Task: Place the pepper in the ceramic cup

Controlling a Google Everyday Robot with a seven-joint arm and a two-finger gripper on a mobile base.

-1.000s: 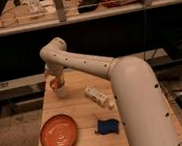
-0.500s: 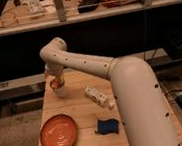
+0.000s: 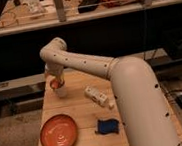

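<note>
The small white ceramic cup (image 3: 60, 90) stands near the far left corner of the wooden table (image 3: 85, 113). The orange-red pepper (image 3: 55, 83) sits at the cup's mouth. My gripper (image 3: 56, 78) hangs directly over the cup at the end of the long white arm, right at the pepper. The arm reaches in from the lower right and hides part of the table's right side.
A large flat orange plate (image 3: 58, 133) lies at the front left. A white elongated boxy object (image 3: 98, 96) lies mid-table. A dark blue crumpled item (image 3: 107, 126) lies near the front edge. A dark counter with a rail stands behind the table.
</note>
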